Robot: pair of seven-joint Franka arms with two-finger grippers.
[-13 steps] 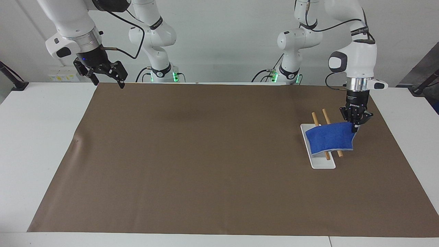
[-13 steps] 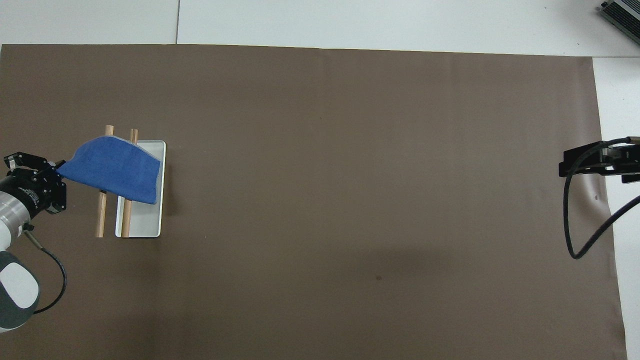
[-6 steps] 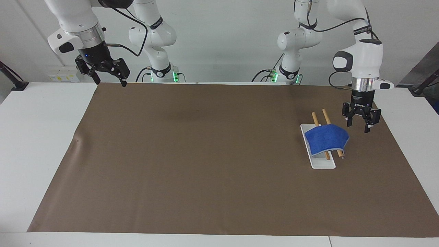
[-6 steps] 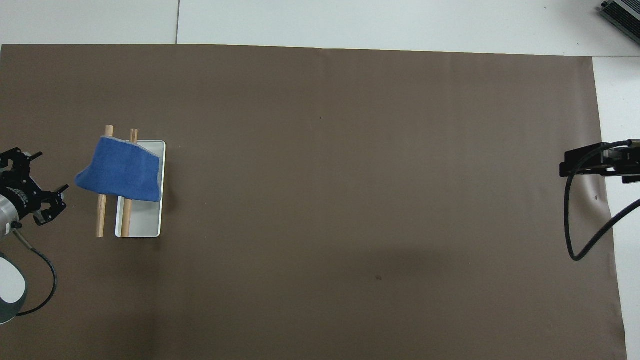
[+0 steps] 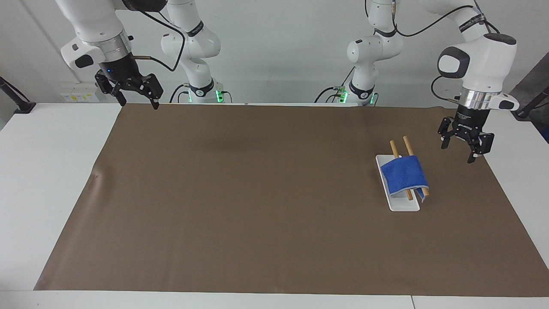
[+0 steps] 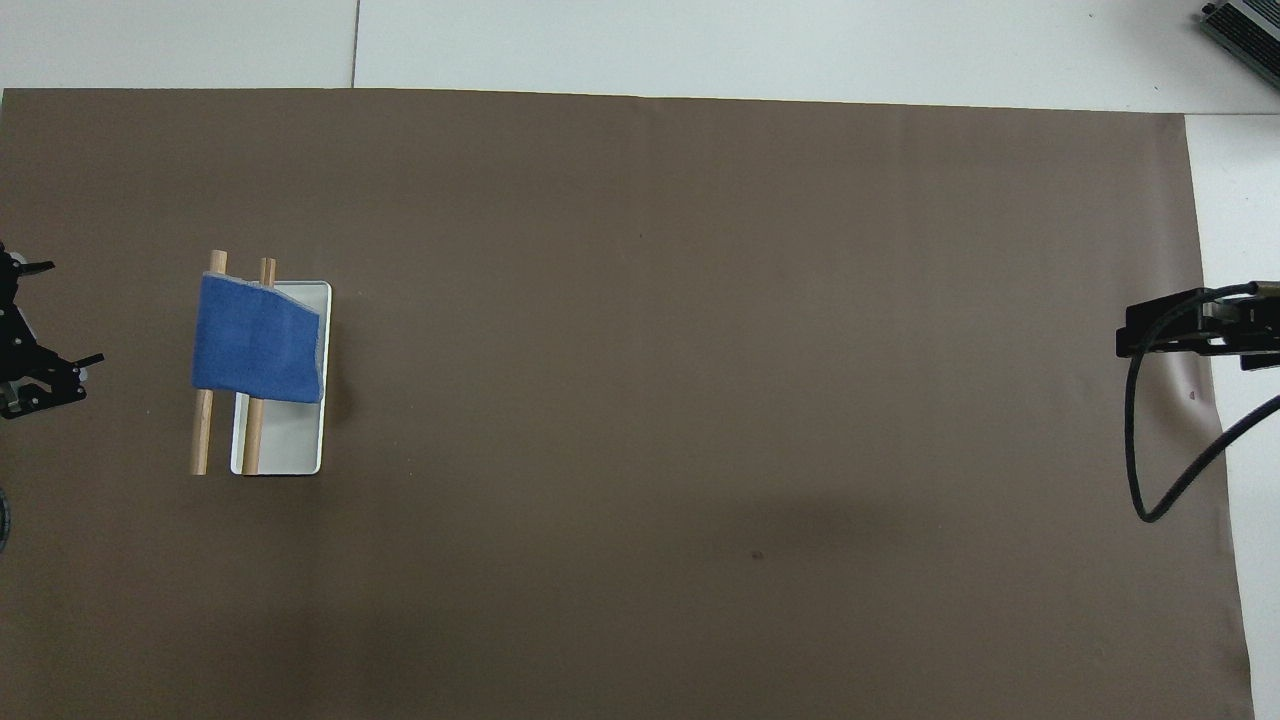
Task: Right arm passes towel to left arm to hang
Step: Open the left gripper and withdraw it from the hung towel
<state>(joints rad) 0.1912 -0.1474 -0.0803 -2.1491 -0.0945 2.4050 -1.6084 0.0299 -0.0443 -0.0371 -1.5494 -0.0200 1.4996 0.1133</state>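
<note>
Towel [image 5: 404, 174] lies draped over the two rods [image 5: 407, 148] of the white-based rack [image 5: 403, 205], near the worktop edge at the left arm's end. Left gripper [image 5: 464, 146], jaws spread and empty, hangs over the mat [image 5: 257, 193] beside the rack, clear of the cloth. Right gripper [image 5: 134, 91], jaws also spread, waits over the mat edge at its own end. Risk: the towel sits lopsided, one end dangling low, so its own weight or a brush from the left gripper could slide it off
</note>
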